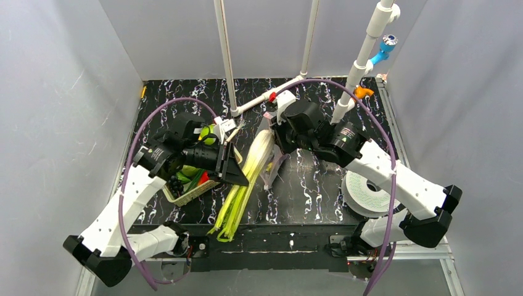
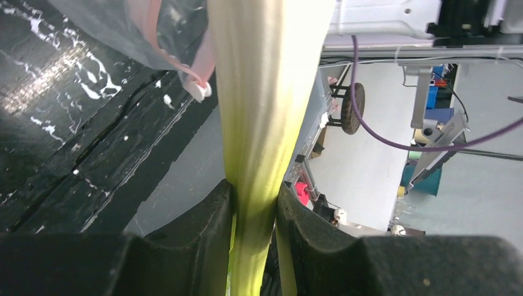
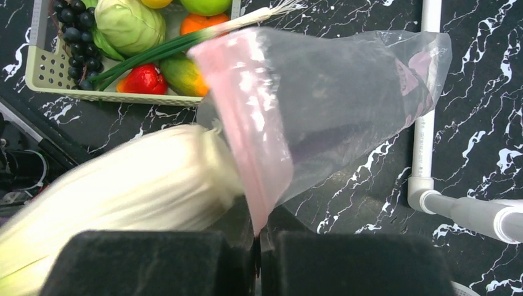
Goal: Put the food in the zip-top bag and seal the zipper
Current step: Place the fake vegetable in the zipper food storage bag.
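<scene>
Two hands are at work: the left hand (image 2: 254,194) is clenched on the stalk of the long white-green leek (image 1: 258,157). The leek slants across the black marbled table (image 1: 308,191), white end toward 1 o'clock and green leaves toward 7 o'clock. The right hand (image 3: 258,242) is pinched tight on the pinkish-red zipper (image 3: 247,129) of the clear, floppy plastic zip-top bag (image 3: 345,105), the leek's white end meeting the bag's mouth at that hand's 10 o'clock. A tan basket (image 1: 192,195) of fruit sits at the leek's 9 o'clock.

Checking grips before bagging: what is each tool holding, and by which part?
Left tool pinches the leek mid-stalk, where white turns green. Right tool pinches the zip-top bag at its pink zipper edge.
</scene>
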Robot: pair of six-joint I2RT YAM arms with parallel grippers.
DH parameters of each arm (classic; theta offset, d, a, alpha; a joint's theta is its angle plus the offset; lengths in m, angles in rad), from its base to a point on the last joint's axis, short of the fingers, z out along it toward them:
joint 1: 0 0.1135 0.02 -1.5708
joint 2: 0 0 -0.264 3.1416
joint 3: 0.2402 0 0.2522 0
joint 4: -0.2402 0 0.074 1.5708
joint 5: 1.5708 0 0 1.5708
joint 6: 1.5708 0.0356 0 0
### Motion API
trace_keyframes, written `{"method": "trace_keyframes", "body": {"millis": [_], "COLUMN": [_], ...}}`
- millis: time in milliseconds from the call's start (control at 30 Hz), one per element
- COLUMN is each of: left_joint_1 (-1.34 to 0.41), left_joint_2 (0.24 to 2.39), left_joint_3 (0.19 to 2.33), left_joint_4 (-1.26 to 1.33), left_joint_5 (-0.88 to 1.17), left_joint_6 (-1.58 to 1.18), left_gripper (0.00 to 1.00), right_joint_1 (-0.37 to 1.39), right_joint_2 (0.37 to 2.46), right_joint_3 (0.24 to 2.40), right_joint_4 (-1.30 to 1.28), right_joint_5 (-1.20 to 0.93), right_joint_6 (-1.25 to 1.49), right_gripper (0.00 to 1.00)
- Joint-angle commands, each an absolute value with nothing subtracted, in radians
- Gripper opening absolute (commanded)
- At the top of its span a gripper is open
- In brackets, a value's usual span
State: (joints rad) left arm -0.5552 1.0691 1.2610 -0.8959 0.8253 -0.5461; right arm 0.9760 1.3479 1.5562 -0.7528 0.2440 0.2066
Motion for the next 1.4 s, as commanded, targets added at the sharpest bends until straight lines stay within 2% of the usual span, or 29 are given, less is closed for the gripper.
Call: {"method": "trace_keyframes", "body": {"millis": [0, 333, 567, 933, 1133, 1367], "left_joint_1": [-0.559, -0.567, -0.659, -0.673, -0.673, -0.672], "left_joint_2": [1.001, 0.966, 1.014, 1.057, 1.048, 1.062], "left_joint_3": [1.261, 1.197, 1.181, 1.266, 1.277, 1.326], "left_joint_4": [-0.837, -0.885, -0.925, -0.931, -0.929, -0.802], "left_joint_5": [0.935, 0.901, 0.792, 0.542, 0.485, 0.414], "left_joint_6": [-0.563, -0.58, -0.61, -0.728, -0.792, -0.932], "left_gripper": [0.0, 0.0, 0.0, 0.0, 0.0, 0.0], "right_joint_1": [0.989, 0.989, 0.989, 0.989, 0.991, 1.035], "right_joint_2": [1.374, 1.422, 1.443, 1.414, 1.396, 1.405], "right_joint_3": [1.601, 1.624, 1.654, 1.648, 1.629, 1.646], "right_joint_4": [-0.699, -0.693, -0.694, -0.715, -0.714, -0.737], "right_joint_5": [0.27, 0.282, 0.295, 0.294, 0.299, 0.325], "right_joint_6": [0.198, 0.192, 0.19, 0.204, 0.224, 0.314], "right_gripper": [0.01, 0.01, 0.01, 0.01, 0.01, 0.01]}}
